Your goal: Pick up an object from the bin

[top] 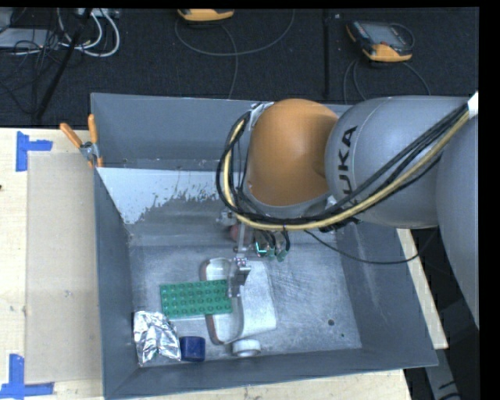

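Pincer [237, 283] hangs at the right edge of the green studded plate [195, 298] lying front-middle in the bin [328, 297], I can't tell its opening or any hold, white plastic piece [256, 316] touching the plate's right side, crumpled foil [156, 336] and blue block [192, 348] front-left.

I see a dark floor [273, 62] at the far side, matt and finely textured. Thin black cables [207, 53] lie in loose loops on it. At the far left there is a bundle of white cables [98, 31], and next to it a dark rod [55, 82] runs at a slant. An orange-and-grey device [205, 12] sits at the far edge. A second device [380, 39] of the same kind lies further right.
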